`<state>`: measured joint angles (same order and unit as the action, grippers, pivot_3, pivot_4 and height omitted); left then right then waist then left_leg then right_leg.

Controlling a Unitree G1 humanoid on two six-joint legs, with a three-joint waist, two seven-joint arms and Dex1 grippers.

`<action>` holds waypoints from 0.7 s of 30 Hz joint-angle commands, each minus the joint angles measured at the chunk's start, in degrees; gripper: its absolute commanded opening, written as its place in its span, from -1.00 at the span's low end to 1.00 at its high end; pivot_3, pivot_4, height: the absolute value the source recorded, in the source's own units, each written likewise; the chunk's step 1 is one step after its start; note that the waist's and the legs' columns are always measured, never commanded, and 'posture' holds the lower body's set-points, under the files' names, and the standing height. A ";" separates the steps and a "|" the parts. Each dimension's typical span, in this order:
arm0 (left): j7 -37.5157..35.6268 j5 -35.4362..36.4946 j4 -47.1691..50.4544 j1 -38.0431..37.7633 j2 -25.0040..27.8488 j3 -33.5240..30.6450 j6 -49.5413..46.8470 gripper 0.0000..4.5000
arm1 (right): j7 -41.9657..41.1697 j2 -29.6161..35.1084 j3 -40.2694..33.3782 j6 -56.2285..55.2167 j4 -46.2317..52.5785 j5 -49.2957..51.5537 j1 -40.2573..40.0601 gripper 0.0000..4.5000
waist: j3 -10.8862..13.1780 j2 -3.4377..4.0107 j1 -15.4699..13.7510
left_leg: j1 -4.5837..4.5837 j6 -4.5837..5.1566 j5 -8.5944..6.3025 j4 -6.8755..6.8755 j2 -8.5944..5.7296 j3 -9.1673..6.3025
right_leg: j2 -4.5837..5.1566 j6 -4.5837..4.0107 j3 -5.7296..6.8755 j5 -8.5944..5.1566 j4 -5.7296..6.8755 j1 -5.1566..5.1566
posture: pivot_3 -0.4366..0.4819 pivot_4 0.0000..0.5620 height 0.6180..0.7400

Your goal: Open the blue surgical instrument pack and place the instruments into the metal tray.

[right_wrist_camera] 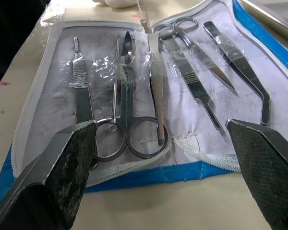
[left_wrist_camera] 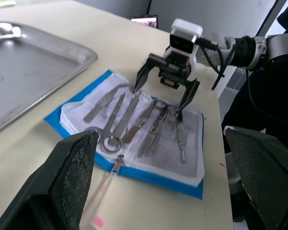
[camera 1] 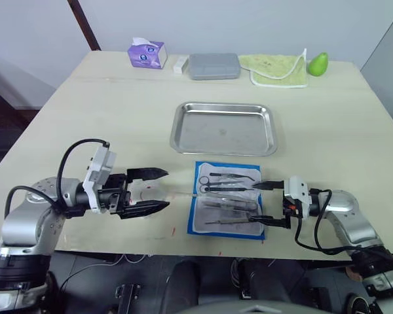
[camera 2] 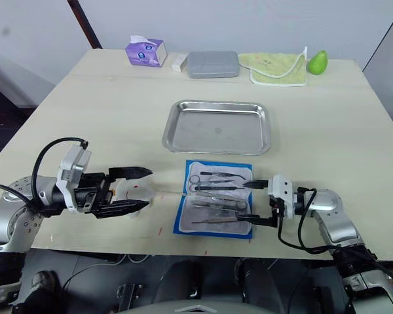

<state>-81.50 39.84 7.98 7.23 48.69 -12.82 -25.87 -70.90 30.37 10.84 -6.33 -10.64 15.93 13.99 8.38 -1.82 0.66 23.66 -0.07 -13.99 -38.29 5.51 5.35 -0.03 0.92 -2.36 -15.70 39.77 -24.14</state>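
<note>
**Opened instrument pack between two spread grippers**

While the blue surgical instrument pack (camera 1: pixel 226 199) lay unfolded near the front edge of the table (camera 1: pixel 118 118), its white-grey lining faced up and the instruments (right_wrist_camera: pixel 149 91) rested in a row on it, some under clear wrapping. Scissors with ring handles, forceps and slim straight tools could be made out there. The metal tray (camera 1: pixel 224 127) sat just behind the pack, toward the middle of the table, with nothing in it.

The right gripper (camera 1: pixel 268 203) hovered at the pack's right edge, its two black fingers spread apart and grasping nothing, one fingertip near the pack's far right corner and the other near its front right corner. The left gripper (camera 1: pixel 154 191) was to the left of the pack, apart from it, its fingers also spread and holding nothing.

Along the back edge of the table stood a purple tissue box (camera 1: pixel 147 53), a grey hard case (camera 1: pixel 213 66), a pale green cloth (camera 1: pixel 278 69) and a green pear-shaped object (camera 1: pixel 318 63).
</note>
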 commanded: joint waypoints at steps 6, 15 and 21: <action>-1.13 0.43 -1.18 3.22 -0.51 1.84 0.24 0.99 | 0.65 -0.93 2.82 -3.40 -7.69 -4.39 0.18 1.00 | -0.05 -0.07 0.07 | -0.18 0.00 0.00 0.01 0.00 -0.01 | -0.02 0.00 0.00 0.00 0.00 0.19 | -0.05 -0.47 1.00; -2.24 -2.36 -5.94 8.56 -0.88 5.38 1.55 0.99 | 0.95 -1.65 2.77 -3.19 -8.06 -3.66 -0.15 1.00 | -0.10 -0.12 0.16 | -0.80 0.00 0.00 0.21 0.01 0.14 | -0.02 -0.05 -0.13 -0.03 -0.03 0.68 | -0.05 -0.47 1.00; -3.66 -5.98 -9.93 11.46 -1.84 8.81 4.86 0.99 | 1.23 -1.74 2.55 -2.67 -7.74 -3.64 -0.05 1.00 | -0.11 -0.12 0.16 | -0.81 0.00 0.00 0.22 0.01 0.18 | -0.04 -0.06 -0.16 -0.04 -0.02 0.67 | -0.05 -0.47 1.00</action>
<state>-84.62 35.83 -1.24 17.01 47.22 -5.36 -23.34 -70.68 28.25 11.90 -10.18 -16.11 15.72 15.24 8.27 -1.94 0.82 22.86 -0.07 -14.00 -38.08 5.52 5.52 -0.07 0.86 -2.52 -15.74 39.75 -23.48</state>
